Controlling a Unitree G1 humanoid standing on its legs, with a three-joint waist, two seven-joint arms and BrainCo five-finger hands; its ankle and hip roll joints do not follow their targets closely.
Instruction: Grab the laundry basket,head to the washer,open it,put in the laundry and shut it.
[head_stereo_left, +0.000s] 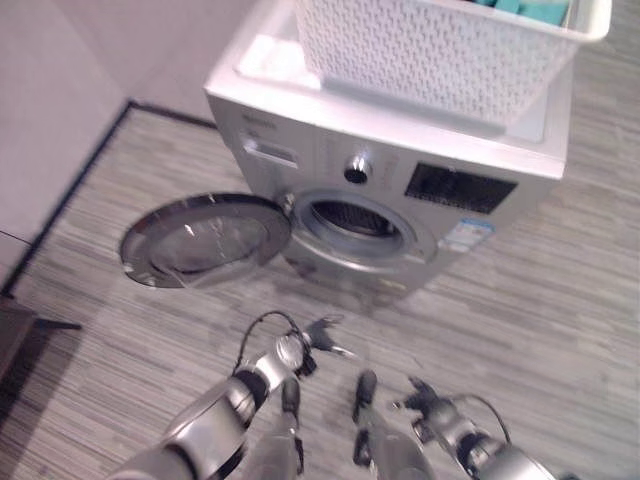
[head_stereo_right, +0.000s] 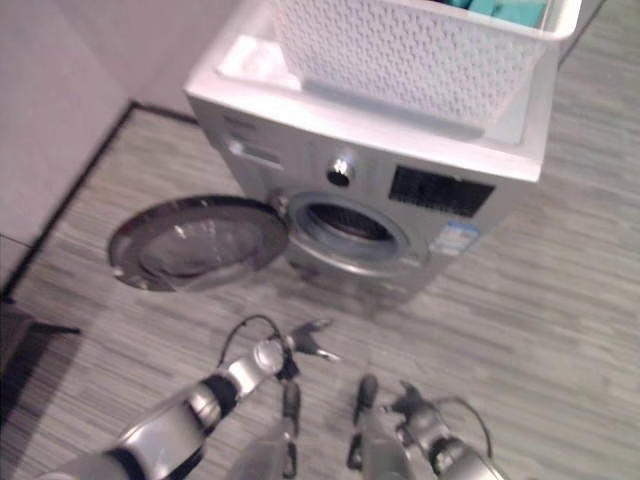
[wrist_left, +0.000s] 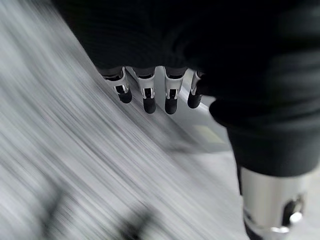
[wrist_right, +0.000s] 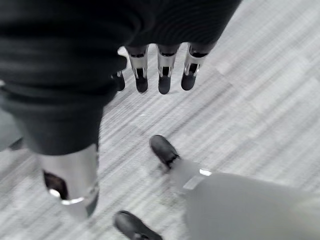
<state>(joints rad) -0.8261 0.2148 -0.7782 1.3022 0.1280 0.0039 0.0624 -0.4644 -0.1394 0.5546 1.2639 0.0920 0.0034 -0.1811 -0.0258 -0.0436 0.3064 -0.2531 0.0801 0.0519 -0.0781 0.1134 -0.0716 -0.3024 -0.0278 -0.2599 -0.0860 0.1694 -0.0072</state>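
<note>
Hands first: left hand (head_stereo_left: 322, 336) hangs low before the washer, fingers loose and spread, holding nothing. Right hand (head_stereo_left: 425, 398) sits low on the other side, likewise slack and empty; I read both wrist views the same way, fingers straight over the floor (wrist_right: 270, 95).

Washer (head_stereo_left: 400, 190) stands just ahead, door (head_stereo_left: 205, 238) swung fully out to my left, drum (head_stereo_left: 352, 218) exposed. Basket (head_stereo_left: 440, 50) rests on the washer top, a bit of teal laundry (head_stereo_left: 535, 10) showing at its far rim.

Step in hand, as I judge it: loading. I'd raise one hand over the basket rim, pinch cloth from above, carry it down to the drum mouth and push it well inside so nothing hangs on the seal. Keep clear of the door while lowering.

Writing: panel (head_stereo_left: 460, 188) and sticker (head_stereo_left: 466, 234) on the washer front, neither legible to me.
</note>
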